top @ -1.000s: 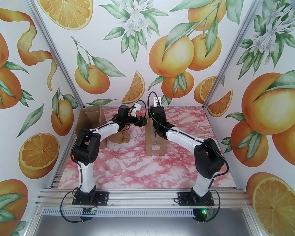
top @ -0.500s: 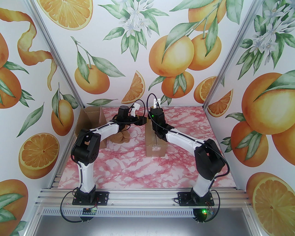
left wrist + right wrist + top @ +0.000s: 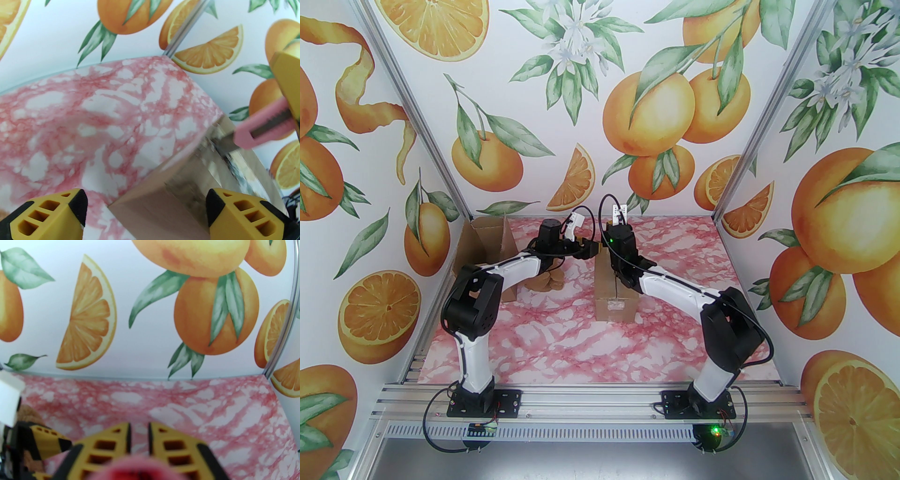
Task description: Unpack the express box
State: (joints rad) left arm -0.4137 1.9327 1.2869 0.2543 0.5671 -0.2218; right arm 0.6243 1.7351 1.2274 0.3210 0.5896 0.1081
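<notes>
Two left fingers [image 3: 243, 211] spread wide — express box [image 3: 168, 206] corner between them.

Right hand [image 3: 138, 427] around blurred pink cutter [image 3: 138, 468], above marbled table [image 3: 211, 408].

Under me lies a pink-and-white marble-patterned table top [image 3: 581, 347]. Behind it stand white walls printed with oranges and green leaves [image 3: 590, 117]. Along the near edge runs a silver aluminium rail [image 3: 590, 398].
</notes>
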